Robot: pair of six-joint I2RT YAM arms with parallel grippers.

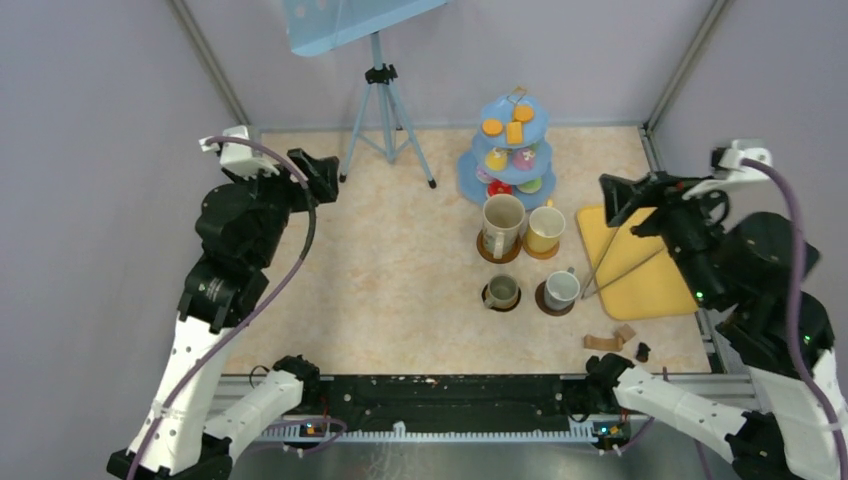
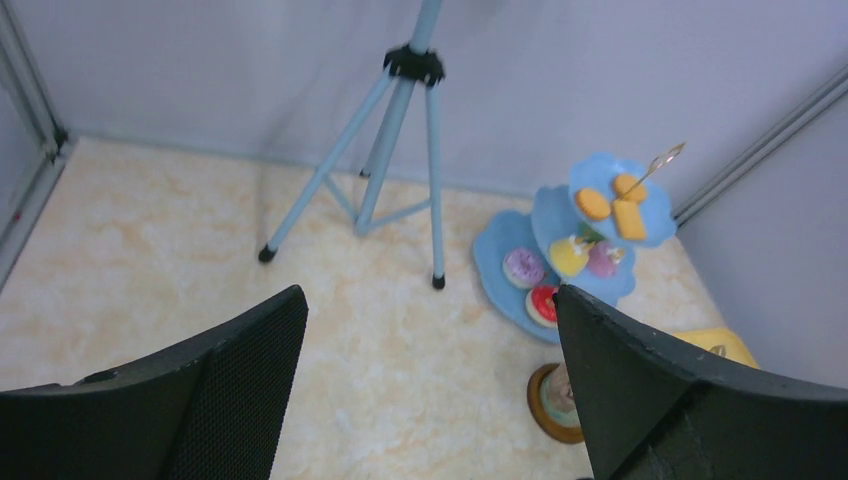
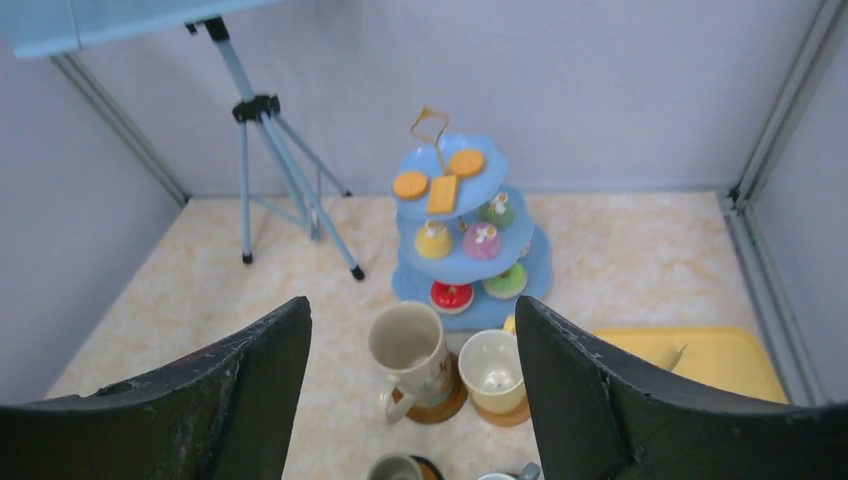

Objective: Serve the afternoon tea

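The light-blue three-tier cake stand (image 1: 510, 150) holds several small toy cakes at the back centre-right; it also shows in the left wrist view (image 2: 590, 240) and the right wrist view (image 3: 465, 235). In front of it the large cream mug (image 1: 501, 222) and the yellow mug (image 1: 545, 229) each stand on a brown coaster, as do two small grey mugs (image 1: 502, 291) (image 1: 561, 289). My left gripper (image 1: 325, 178) is open and empty, raised far left of the mugs. My right gripper (image 1: 625, 200) is open and empty, raised above the yellow tray.
A flat yellow tray (image 1: 650, 290) with metal tongs (image 1: 625, 262) lies right of the mugs. A light-blue tripod (image 1: 385, 110) stands at the back centre. Small brown and black bits (image 1: 615, 340) lie near the front right. Grey walls enclose the table.
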